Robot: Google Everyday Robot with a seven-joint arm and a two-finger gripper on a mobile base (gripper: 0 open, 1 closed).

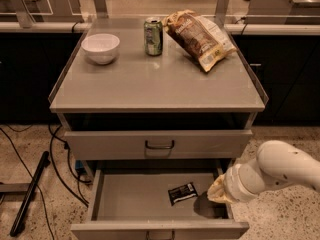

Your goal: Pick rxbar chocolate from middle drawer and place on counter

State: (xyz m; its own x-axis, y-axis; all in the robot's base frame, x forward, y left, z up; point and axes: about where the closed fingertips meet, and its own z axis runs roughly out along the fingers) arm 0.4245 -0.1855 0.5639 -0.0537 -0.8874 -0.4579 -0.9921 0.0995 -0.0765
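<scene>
The rxbar chocolate (182, 193), a small black wrapper with white print, lies flat on the floor of the open middle drawer (135, 199), right of its centre. My gripper (214, 193) comes in on a white arm from the right and hangs over the drawer's right end, just right of the bar and apart from it. Its tip is in plain view, tan against the white wrist. The counter (150, 84) is the broad grey top of the cabinet above.
On the counter stand a white bowl (100, 48) at back left, a green can (153, 36) at back centre and a brown-and-yellow chip bag (199, 38) at back right. A shut drawer front with a bow handle (160, 144) sits above the open drawer. Cables (55, 149) and a black pole (30, 194) lie on the floor at left.
</scene>
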